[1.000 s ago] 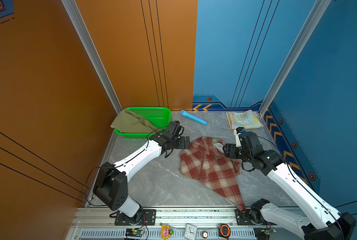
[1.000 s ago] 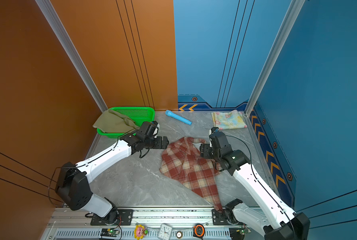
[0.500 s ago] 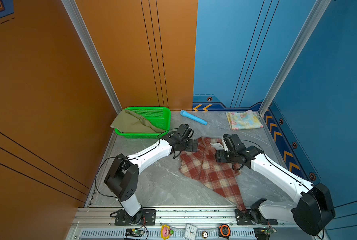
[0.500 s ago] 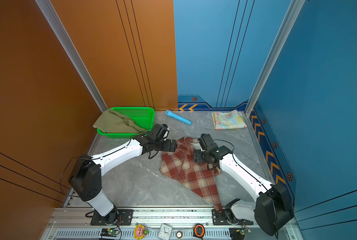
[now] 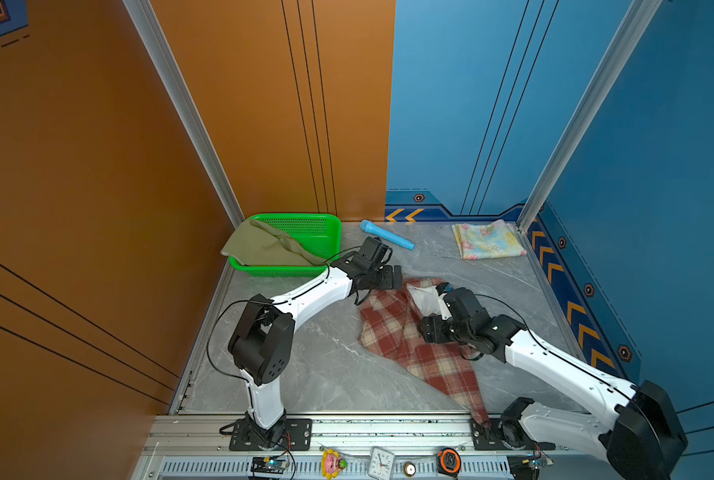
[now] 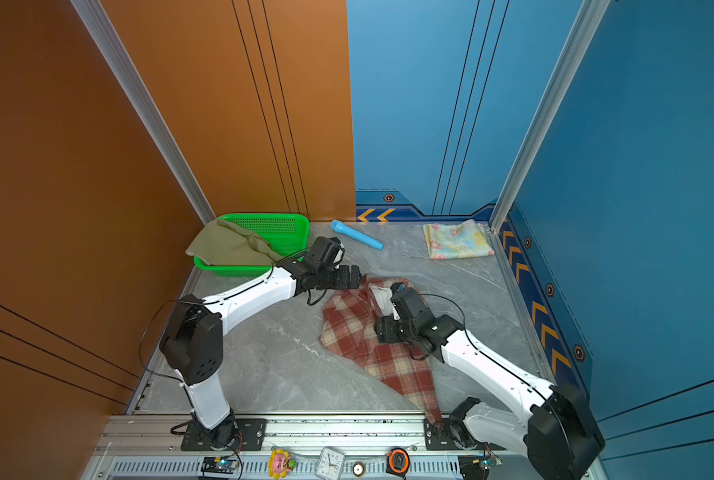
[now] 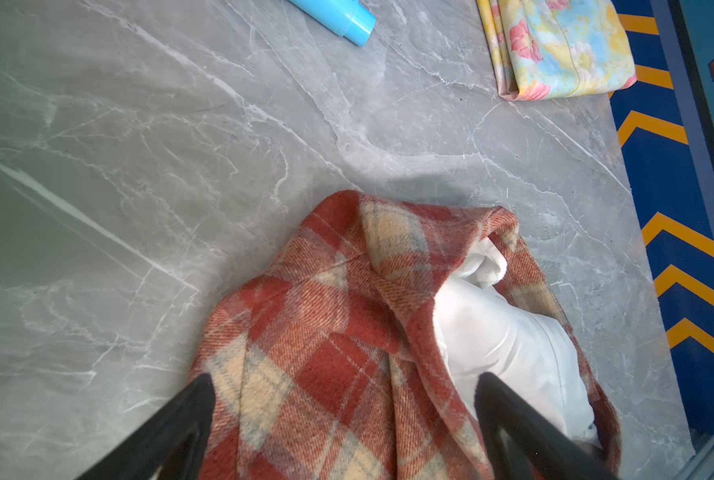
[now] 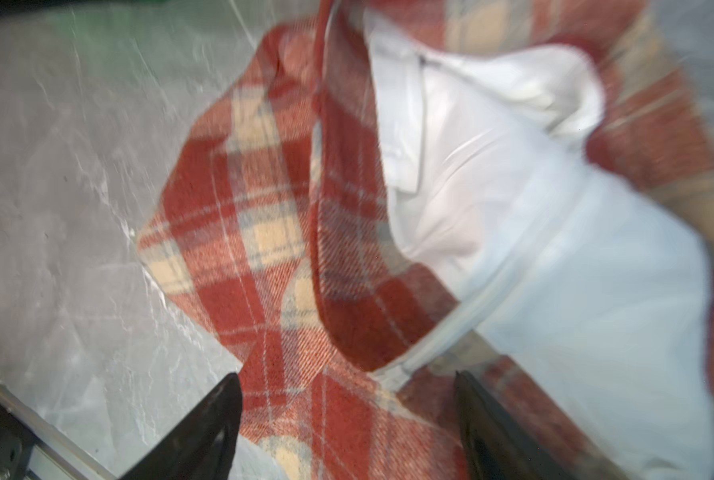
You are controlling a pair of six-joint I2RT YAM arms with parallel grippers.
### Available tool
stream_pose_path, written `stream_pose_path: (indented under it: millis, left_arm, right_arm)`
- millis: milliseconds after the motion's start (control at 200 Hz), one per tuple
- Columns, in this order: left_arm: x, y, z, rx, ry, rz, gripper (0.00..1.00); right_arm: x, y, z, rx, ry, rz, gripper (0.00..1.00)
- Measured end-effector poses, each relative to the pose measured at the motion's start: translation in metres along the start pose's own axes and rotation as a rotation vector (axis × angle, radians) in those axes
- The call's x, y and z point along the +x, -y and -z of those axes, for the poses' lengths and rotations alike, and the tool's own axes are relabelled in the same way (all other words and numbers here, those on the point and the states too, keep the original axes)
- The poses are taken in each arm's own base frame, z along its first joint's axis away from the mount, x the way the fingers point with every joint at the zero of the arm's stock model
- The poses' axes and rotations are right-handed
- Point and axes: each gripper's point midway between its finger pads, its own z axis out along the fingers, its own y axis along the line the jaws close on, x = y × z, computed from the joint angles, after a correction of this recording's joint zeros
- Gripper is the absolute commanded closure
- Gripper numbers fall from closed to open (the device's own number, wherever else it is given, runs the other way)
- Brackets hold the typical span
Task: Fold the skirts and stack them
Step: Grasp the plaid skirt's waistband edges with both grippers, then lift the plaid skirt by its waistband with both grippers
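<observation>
The red-and-cream plaid skirt lies rumpled mid-table, its white lining showing at the far end. My left gripper is open at that far end, above the plaid cloth. My right gripper is open low over the skirt's middle, by the lining's hem. The folded floral skirt rests at the back right. The olive-green skirt hangs over the basket.
A green mesh basket sits at the back left. A light-blue tube lies behind the left gripper. Walls close three sides. The front rail holds a clock and a tape measure.
My left gripper has moved right over the plaid skirt's far end. My right gripper has swung left and nearer, over the skirt's middle. Both stay open.
</observation>
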Motion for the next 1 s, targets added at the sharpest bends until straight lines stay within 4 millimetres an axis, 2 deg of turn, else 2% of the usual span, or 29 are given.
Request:
stream_pose_path:
  millis: [95, 175, 300, 461, 536, 561, 641, 781, 881, 911, 931, 996]
  left_arm:
    - [0.003, 0.012, -0.009, 0.012, -0.011, -0.031, 0.02]
    - [0.005, 0.026, -0.016, 0.026, -0.016, -0.067, 0.02]
    - [0.005, 0.047, -0.027, 0.04, -0.019, -0.145, 0.03]
    - [0.007, 0.06, -0.046, 0.01, -0.025, -0.252, 0.11]
    - [0.011, 0.058, -0.054, -0.011, -0.037, -0.297, 0.12]
    - [0.013, 0.055, -0.057, -0.021, -0.045, -0.31, 0.18]
    - [0.02, 0.048, -0.063, -0.045, -0.07, -0.348, 0.21]
    - [0.027, 0.037, -0.068, -0.083, -0.102, -0.391, 0.23]
    - [0.026, 0.032, -0.068, -0.091, -0.107, -0.406, 0.27]
    - [0.026, 0.031, -0.068, -0.094, -0.109, -0.408, 0.28]
    - [0.025, 0.03, -0.068, -0.095, -0.109, -0.407, 0.32]
    - [0.022, 0.025, -0.069, -0.101, -0.108, -0.403, 0.54]
  right_arm:
    - [-0.026, 0.033, 0.013, 0.07, 0.08, -0.13, 0.23]
    - [-0.03, 0.058, 0.013, 0.137, 0.078, -0.221, 0.23]
    - [-0.015, 0.086, 0.01, 0.231, 0.019, -0.325, 0.23]
    - [-0.001, 0.112, 0.013, 0.306, -0.02, -0.431, 0.23]
    - [0.007, 0.127, 0.013, 0.339, -0.036, -0.488, 0.23]
    - [0.011, 0.132, 0.013, 0.351, -0.045, -0.505, 0.23]
    - [0.023, 0.145, 0.01, 0.379, -0.082, -0.55, 0.23]
    - [0.041, 0.153, 0.002, 0.385, -0.152, -0.595, 0.26]
    - [0.051, 0.153, -0.006, 0.37, -0.191, -0.621, 0.32]
    - [0.053, 0.152, -0.009, 0.363, -0.202, -0.63, 0.39]
    - [0.055, 0.153, -0.01, 0.36, -0.208, -0.635, 0.43]
    - [0.058, 0.153, -0.017, 0.346, -0.224, -0.656, 0.59]
